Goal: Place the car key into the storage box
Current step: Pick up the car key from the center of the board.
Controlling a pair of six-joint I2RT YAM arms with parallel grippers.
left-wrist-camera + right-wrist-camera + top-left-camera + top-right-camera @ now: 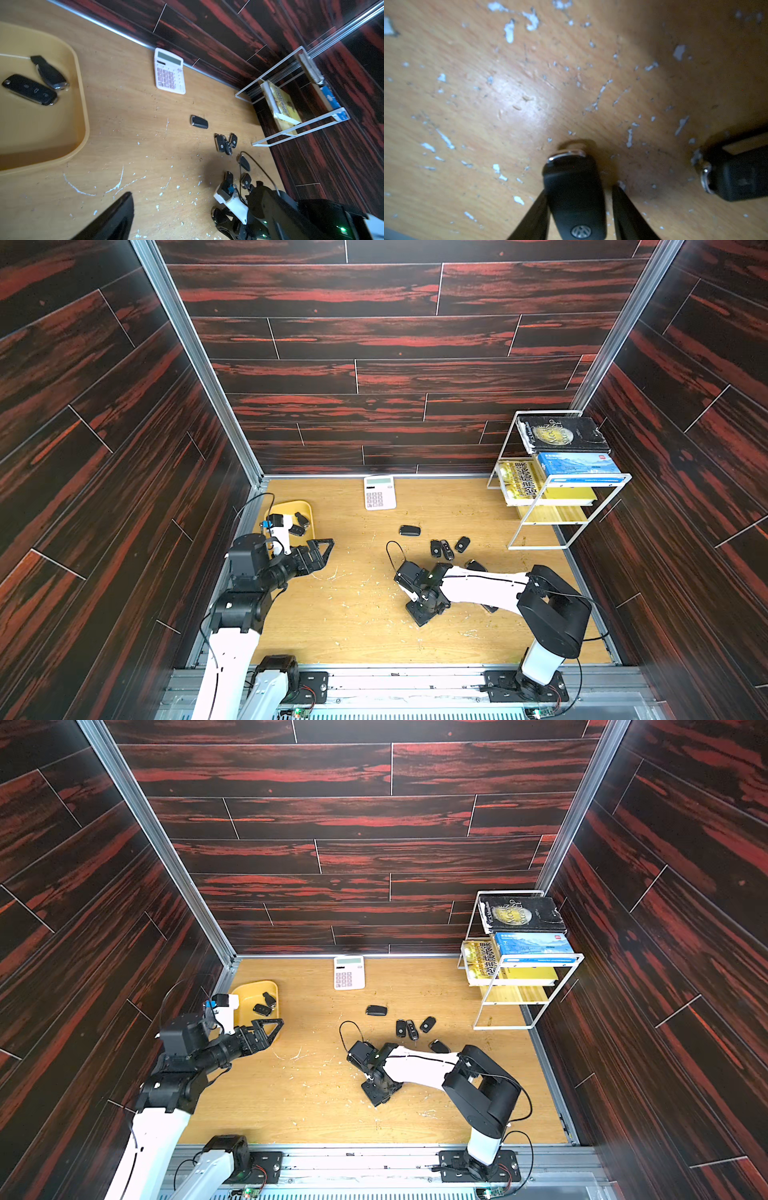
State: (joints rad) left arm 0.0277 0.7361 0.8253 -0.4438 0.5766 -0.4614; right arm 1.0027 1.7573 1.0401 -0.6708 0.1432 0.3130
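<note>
between the fingers of the right pincer (580,188) sits the car key (573,199), long axis along them, one side gapped, not pinched; left pincer (322,553) spread near storage box (287,504).

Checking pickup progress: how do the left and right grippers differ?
The left gripper is wide open and empty; the right gripper straddles a black car key. The left hangs by the shallow yellow plastic tray; the right sits low over the wooden table. Both are black.
</note>
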